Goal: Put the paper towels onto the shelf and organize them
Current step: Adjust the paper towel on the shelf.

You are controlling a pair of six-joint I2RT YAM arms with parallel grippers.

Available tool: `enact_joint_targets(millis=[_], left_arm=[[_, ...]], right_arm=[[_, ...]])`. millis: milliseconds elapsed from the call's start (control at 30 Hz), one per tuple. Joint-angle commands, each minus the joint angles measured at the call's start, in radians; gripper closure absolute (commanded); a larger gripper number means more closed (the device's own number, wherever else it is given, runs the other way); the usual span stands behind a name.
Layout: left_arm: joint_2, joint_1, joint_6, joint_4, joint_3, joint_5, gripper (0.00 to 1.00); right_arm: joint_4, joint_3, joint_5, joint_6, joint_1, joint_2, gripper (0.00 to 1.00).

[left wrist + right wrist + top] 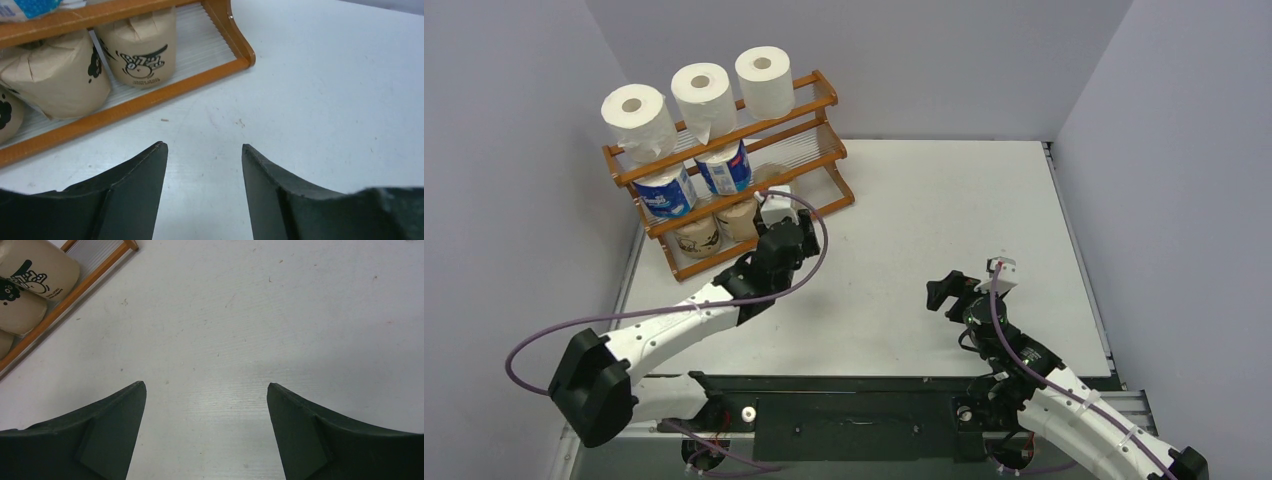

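The brown paper-wrapped rolls [142,47], printed with a black cartoon emblem and illegible small text, stood on the ribbed bottom tier of the wooden shelf [165,94]. The blue-and-white rolls [724,168] occupied the middle tier, the white rolls [705,92] the top. The left gripper [202,147] had its fingers partly apart and the right gripper [206,385] had them wide apart. Both were empty above the table [250,315].

Orange-brown shelf [150,98]; white rolls [704,92], blue/white rolls [724,168], brown rolls [142,45] w/ black print, prob. cartoon.
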State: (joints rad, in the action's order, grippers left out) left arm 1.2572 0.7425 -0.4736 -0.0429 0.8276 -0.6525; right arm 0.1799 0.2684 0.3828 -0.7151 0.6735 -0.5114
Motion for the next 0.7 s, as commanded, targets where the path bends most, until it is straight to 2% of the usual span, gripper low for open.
enact_joint_targets(millis=[0, 67, 100, 133, 233, 367, 467, 667], left_arm=[[-0.096, 0.063, 0.014, 0.092, -0.072, -0.026, 0.42], [-0.148, 0.079, -0.011, 0.112, -0.108, -0.016, 0.24], [-0.185, 0.084, -0.032, 0.11, -0.123, -0.017, 0.03], [-0.207, 0.085, -0.04, 0.106, -0.16, -0.017, 0.0], [-0.297, 0.086, -0.067, 0.101, -0.217, -0.011, 0.03], [-0.364, 0.086, -0.112, 0.194, -0.243, -0.013, 0.04], [-0.402, 0.086, -0.153, 0.284, -0.25, -0.019, 0.04], [-0.488, 0.086, -0.213, 0.332, -0.289, 0.003, 0.04]], right_arm=[[-0.028, 0.038, -0.024, 0.002, -0.003, 0.005, 0.14], [-0.029, 0.052, -0.046, -0.007, -0.002, 0.01, 0.13], [-0.028, 0.064, -0.058, -0.009, -0.001, 0.01, 0.13], [-0.026, 0.07, -0.062, -0.011, -0.001, 0.009, 0.13], [-0.023, 0.098, -0.044, -0.037, 0.0, 0.006, 0.13], [-0.063, 0.089, -0.032, -0.109, -0.001, 0.018, 0.12], [-0.034, 0.098, 0.057, -0.214, 0.0, 0.0, 0.12], [0.047, 0.19, 0.198, -0.205, 0.001, -0.07, 0.12]])
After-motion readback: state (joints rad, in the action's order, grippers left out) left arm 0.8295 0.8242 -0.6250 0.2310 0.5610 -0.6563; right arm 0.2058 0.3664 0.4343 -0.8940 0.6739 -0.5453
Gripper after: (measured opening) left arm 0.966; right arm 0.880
